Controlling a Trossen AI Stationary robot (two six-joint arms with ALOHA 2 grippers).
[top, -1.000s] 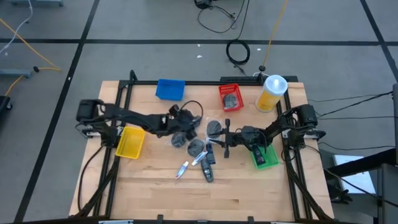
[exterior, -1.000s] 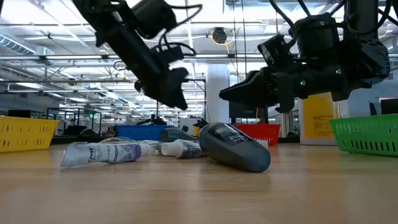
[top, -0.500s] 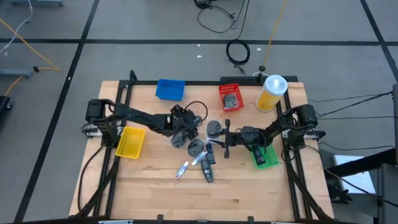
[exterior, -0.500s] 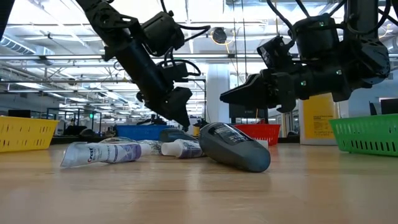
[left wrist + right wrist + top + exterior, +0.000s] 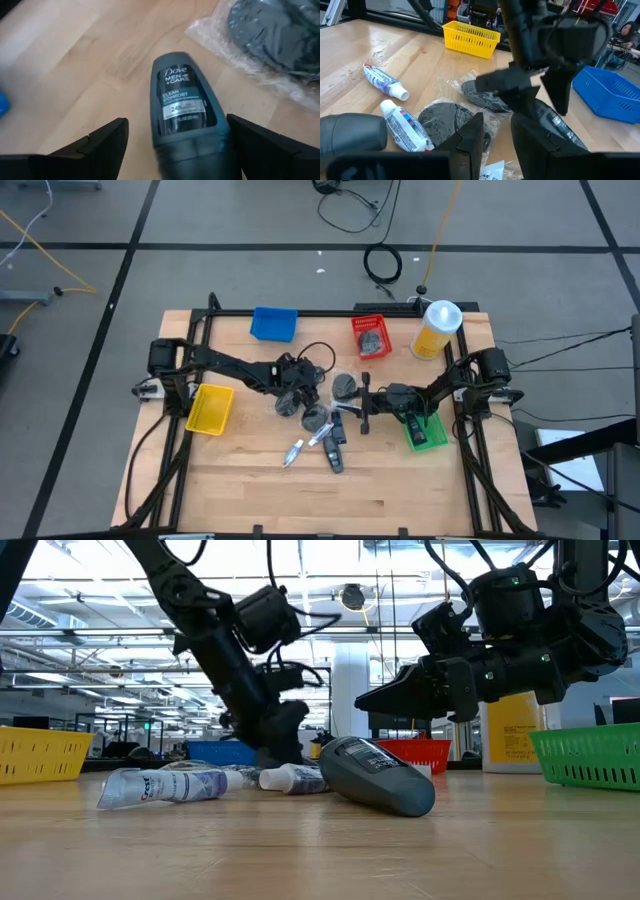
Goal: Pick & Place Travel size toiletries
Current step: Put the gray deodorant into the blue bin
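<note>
At the centre of the high view, the left gripper [image 5: 287, 393] straddles a dark deodorant [image 5: 186, 112] lying on the table [image 5: 400, 490], jaws spread wide either side. Right of centre, the right gripper [image 5: 364, 404] hovers, its jaws nearly together, gripping nothing.

Your left gripper [image 5: 288, 397] points down at 4 o'clock, fingers spread wide; your right gripper [image 5: 363, 404] hovers level, fingers nearly together.

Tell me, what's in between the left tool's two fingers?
A dark Dove deodorant bottle lies on the wood between the left tool's open fingers, seen in the left wrist view.
</note>
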